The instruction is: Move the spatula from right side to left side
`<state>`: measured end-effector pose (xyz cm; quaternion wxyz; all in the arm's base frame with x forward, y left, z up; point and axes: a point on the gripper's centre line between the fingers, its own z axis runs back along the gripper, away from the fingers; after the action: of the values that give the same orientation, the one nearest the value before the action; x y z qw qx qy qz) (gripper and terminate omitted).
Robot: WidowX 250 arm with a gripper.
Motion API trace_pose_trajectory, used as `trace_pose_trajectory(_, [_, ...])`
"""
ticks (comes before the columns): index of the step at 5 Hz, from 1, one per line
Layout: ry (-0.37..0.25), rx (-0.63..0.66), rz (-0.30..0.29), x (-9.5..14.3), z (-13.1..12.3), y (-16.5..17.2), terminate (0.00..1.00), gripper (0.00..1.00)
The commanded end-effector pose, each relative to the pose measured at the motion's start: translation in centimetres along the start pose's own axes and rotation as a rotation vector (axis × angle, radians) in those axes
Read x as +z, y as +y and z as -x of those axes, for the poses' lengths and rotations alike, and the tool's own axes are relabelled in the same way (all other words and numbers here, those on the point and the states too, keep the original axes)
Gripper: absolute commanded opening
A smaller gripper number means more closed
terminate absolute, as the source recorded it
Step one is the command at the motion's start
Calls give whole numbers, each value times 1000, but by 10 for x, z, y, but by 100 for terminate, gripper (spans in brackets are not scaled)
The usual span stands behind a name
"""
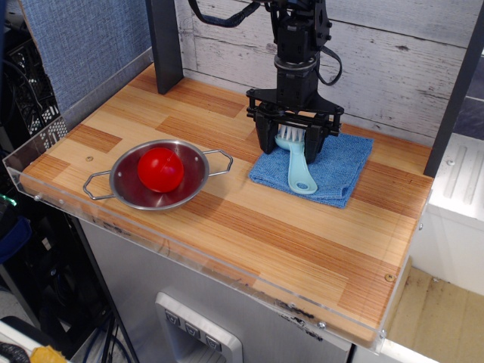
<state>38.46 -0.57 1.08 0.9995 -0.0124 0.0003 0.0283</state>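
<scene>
Your spatula [298, 164], a small light-blue brush with white bristles, lies on the right side, its holed handle end pointing toward the surface's front edge.

Black robot arm [301, 38], ribbed cylindrical wrist, looping black cables; black two-fingered hand [289, 142], boxy crossbar

Spatula [298, 168] on cloth [333, 170], right; ball [159, 169] in bowl [121, 185], left.

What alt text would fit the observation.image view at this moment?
A black robot tool straddles the white-bristled head of a light-blue spatula lying on a blue cloth at the right of a wooden table. To the left sits a metal bowl holding a red ball.
</scene>
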Motion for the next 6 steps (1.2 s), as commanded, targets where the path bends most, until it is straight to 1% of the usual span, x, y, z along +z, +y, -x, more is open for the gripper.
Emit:
trace_pose_trajectory(1, [-63,-19,12,28,1,-5,0,0])
trace_pose_trajectory(2, [-96,-30,28,42,5,-5,0,0])
trace_pose_trajectory(3, [-161,-40,53,67,12,-5,0,0])
trace_pose_trajectory(4, [-211,-47,79,84,17,0,0,0])
trace_pose_trajectory(5, [-234,-43,79,94,18,13,0,0])
trace_pose_trajectory(6, [-211,-85,54,96,15,38,0,0])
